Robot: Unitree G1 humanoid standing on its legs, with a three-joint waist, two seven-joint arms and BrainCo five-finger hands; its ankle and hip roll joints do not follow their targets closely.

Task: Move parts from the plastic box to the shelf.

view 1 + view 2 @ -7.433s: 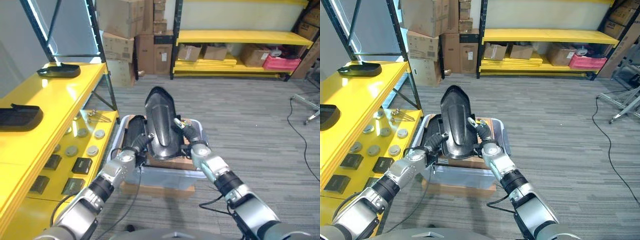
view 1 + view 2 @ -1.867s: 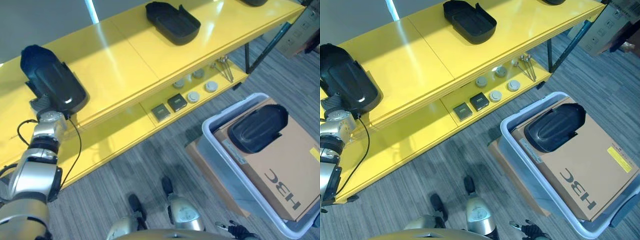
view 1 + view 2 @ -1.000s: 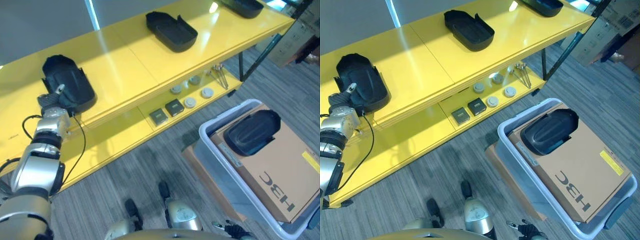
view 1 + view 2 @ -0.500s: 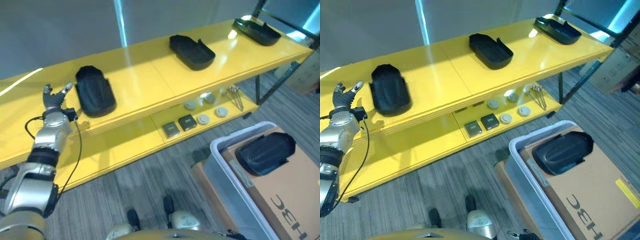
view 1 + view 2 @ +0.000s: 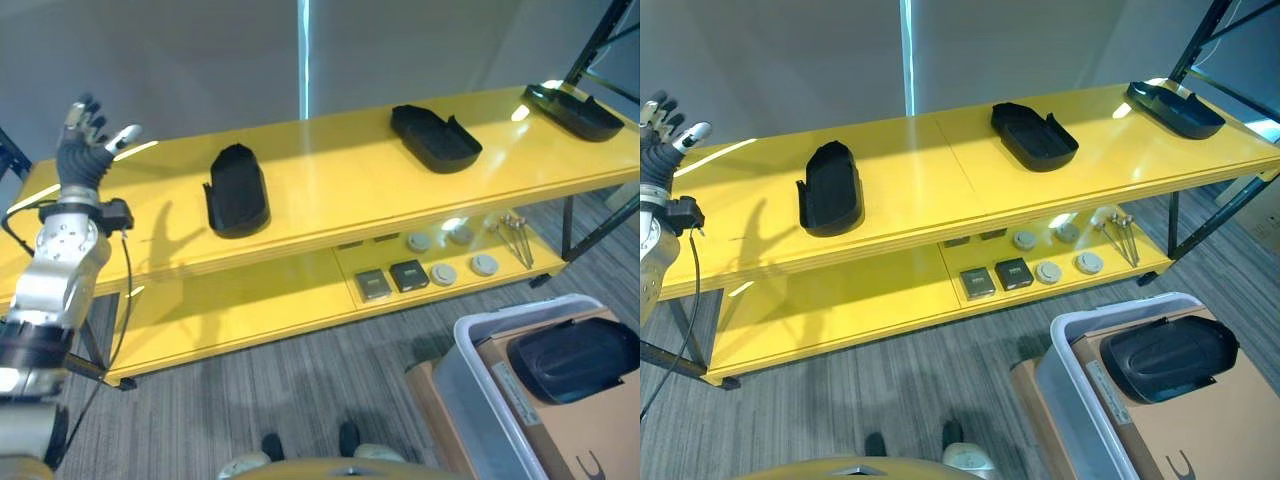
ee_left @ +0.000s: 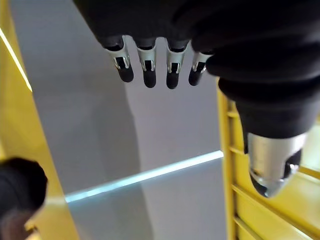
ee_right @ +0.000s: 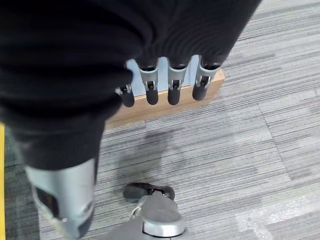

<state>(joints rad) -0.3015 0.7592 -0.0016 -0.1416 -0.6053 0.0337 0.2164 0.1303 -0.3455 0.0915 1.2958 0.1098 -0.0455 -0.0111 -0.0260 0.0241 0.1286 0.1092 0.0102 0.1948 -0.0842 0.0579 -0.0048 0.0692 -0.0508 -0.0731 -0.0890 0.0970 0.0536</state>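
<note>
The left hand [image 5: 80, 135] has let go of the black moulded plastic part [image 5: 236, 190] and now hangs raised over the left part of the yellow shelf [image 5: 330, 190], fingers spread and holding nothing. The part lies on the top board, long axis running front to back, its front end near the front edge, with bare board either side. A second black part [image 5: 575, 358] rests on cardboard in the grey plastic box [image 5: 462, 385]. The right hand [image 7: 165, 87] hangs over the carpet, fingers relaxed and empty.
</note>
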